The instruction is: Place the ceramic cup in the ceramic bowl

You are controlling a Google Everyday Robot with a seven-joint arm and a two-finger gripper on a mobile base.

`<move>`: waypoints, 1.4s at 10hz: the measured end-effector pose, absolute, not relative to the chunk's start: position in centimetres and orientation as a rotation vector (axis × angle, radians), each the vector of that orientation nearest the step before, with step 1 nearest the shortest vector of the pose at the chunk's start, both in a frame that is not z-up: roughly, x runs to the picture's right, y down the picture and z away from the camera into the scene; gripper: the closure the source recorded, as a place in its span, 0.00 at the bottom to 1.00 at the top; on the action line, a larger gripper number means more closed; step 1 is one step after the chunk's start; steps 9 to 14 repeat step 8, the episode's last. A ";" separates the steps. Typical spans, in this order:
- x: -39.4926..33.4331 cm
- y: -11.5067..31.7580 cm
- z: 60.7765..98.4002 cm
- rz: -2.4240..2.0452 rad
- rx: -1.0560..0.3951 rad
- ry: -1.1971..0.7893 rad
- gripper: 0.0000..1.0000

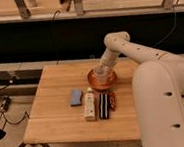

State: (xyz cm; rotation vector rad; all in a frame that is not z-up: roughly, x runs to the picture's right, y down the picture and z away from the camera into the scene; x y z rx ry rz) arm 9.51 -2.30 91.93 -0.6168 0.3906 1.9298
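Observation:
The orange-red ceramic bowl (93, 83) sits on the wooden table (55, 117), right of its middle. The pale ceramic cup (102, 75) is upright inside the bowl's rim, at the tip of my gripper (103, 69). The gripper reaches down from the upper right on the white arm and is open at the cup. Whether the cup's base touches the bowl's inside is hidden by the rim.
In front of the bowl lie a blue block (76, 96), a white bottle (90, 104) on its side, a black flat item (103, 106) and a small reddish item (112, 99). My white body (165, 109) stands at the table's right edge.

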 end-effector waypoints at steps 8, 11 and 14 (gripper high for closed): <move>12.5 -10.3 86.0 1.950 -0.384 0.246 0.20; 12.5 -10.3 86.0 1.950 -0.384 0.246 0.20; 12.5 -10.3 86.0 1.950 -0.384 0.246 0.20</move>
